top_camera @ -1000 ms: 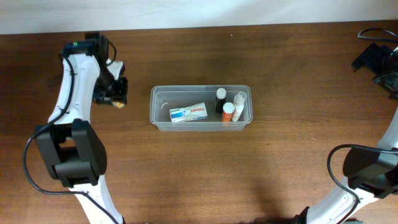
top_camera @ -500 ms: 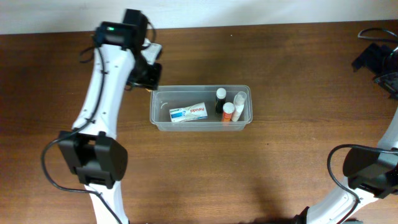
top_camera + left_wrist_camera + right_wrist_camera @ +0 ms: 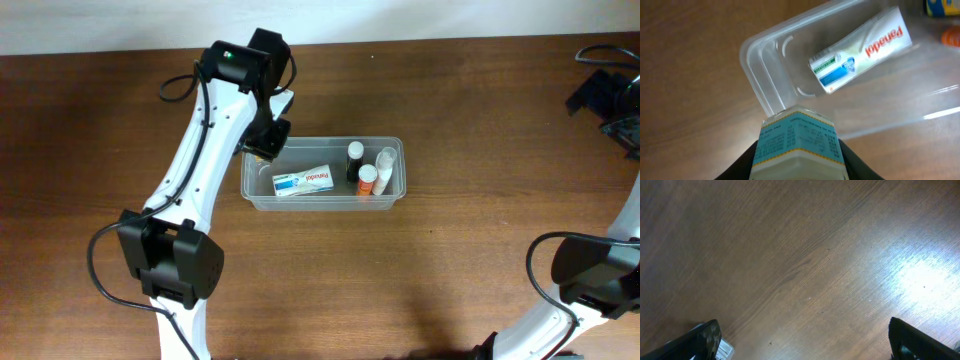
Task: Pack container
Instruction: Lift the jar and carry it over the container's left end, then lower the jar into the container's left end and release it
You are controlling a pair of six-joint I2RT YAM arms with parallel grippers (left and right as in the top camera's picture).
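Swings over to tub (image 3: 320, 204) with box (image 3: 796, 137) pinched in left gripper (image 3: 266, 143), needs centering past rim before letting go.

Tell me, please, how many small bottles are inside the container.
3, all at the container's right end: black bottle, orange bottle beside it, white bottle by the right wall. None seems hidden.
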